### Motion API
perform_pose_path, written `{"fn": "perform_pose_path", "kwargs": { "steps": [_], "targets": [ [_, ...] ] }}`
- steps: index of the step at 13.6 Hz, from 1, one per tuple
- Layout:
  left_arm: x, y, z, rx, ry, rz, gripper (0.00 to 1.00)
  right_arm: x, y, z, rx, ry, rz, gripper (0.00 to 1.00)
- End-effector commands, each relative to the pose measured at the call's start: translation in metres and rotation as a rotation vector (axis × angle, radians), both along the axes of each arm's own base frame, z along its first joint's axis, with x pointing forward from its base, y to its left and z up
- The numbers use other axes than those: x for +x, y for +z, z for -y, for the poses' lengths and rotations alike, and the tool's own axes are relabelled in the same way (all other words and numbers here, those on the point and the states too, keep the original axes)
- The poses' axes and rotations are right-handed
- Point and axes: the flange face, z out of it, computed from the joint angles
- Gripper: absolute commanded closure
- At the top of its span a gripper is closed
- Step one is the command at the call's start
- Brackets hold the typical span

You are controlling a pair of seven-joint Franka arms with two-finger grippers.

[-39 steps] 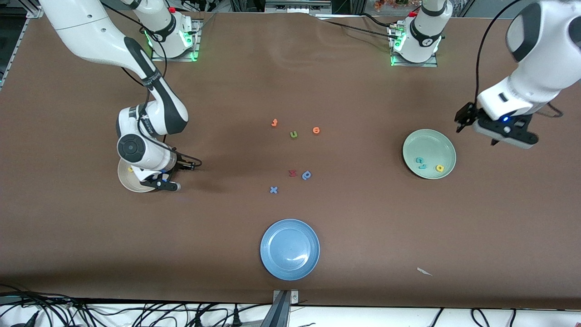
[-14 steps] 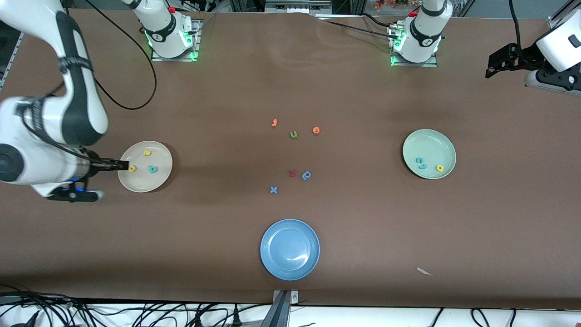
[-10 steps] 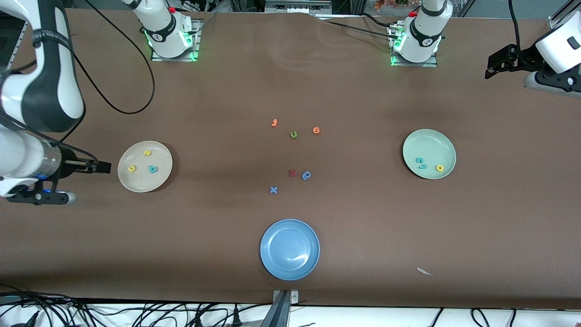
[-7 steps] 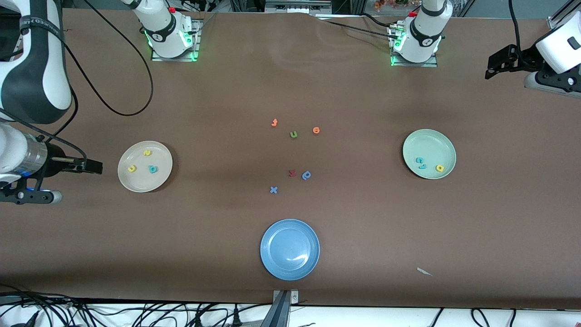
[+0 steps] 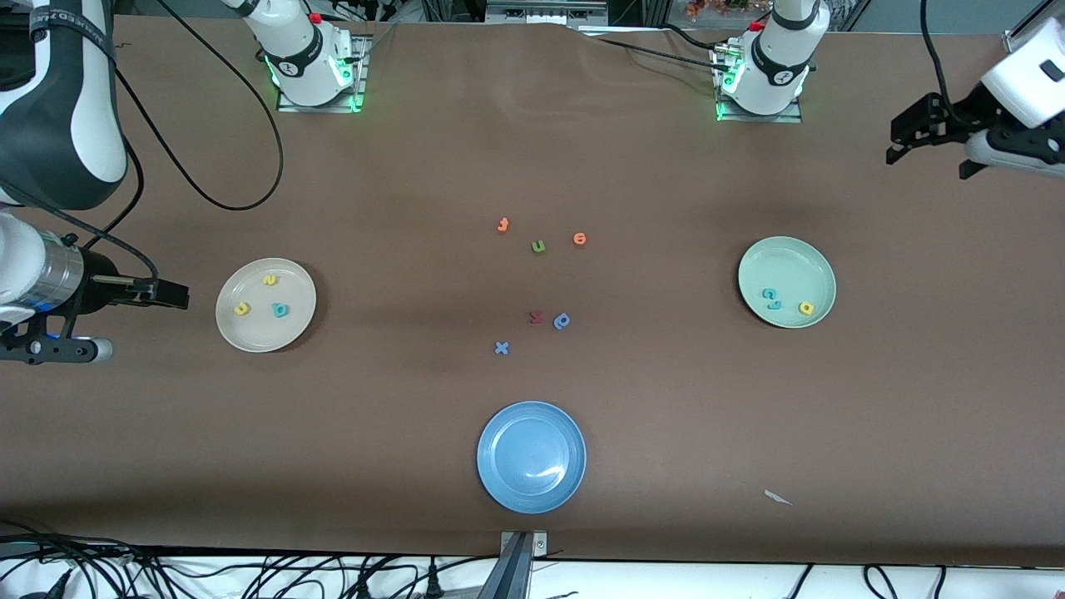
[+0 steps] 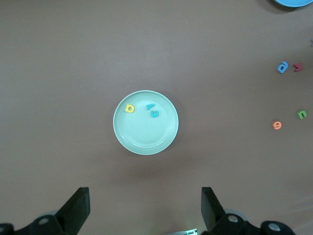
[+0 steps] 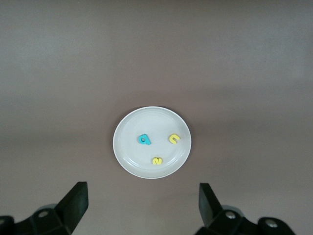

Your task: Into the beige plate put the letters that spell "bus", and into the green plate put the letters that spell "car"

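Front view: the beige plate (image 5: 265, 304) lies toward the right arm's end of the brown surface (image 5: 532, 150) and carries the yellow "s" (image 5: 269, 280), the yellow "u" (image 5: 242, 309) and the teal "b" (image 5: 281, 310). The green plate (image 5: 786, 281) lies toward the left arm's end and carries the teal "c" (image 5: 769, 294), the teal "r" (image 5: 774, 304) and the yellow "a" (image 5: 805, 308). Between the plates lie the spare letters (image 5: 537, 246); the blue plate (image 5: 531, 457) sits nearer the camera. The right pincer (image 5: 170, 293) hangs in the air beside the beige plate, jaws spread wide and holding nothing, as the right wrist view confirms. The left pincer (image 5: 907, 137) hangs high over the surface near the green plate, likewise spread wide and empty.
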Motion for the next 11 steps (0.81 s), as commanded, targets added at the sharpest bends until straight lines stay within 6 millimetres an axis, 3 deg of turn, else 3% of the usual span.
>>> {"fn": "perform_pose_path", "kwargs": {
  "steps": [1, 4, 6, 11],
  "targets": [
    [-0.030, 0.001, 0.001, -0.014, 0.009, 0.033, 0.00, -0.021, 0.004, -0.004, 0.036, -0.005, 0.032, 0.00],
    [-0.030, 0.000, 0.005, -0.005, 0.004, 0.017, 0.00, -0.030, 0.011, -0.015, 0.030, 0.015, 0.063, 0.00],
    [-0.030, 0.001, 0.005, -0.005, 0.005, 0.019, 0.00, -0.047, 0.018, -0.012, 0.016, 0.009, -0.025, 0.00],
    [-0.016, 0.004, 0.004, -0.006, 0.006, 0.019, 0.00, -0.042, 0.012, -0.018, 0.045, 0.009, -0.022, 0.00]
  ]
}}
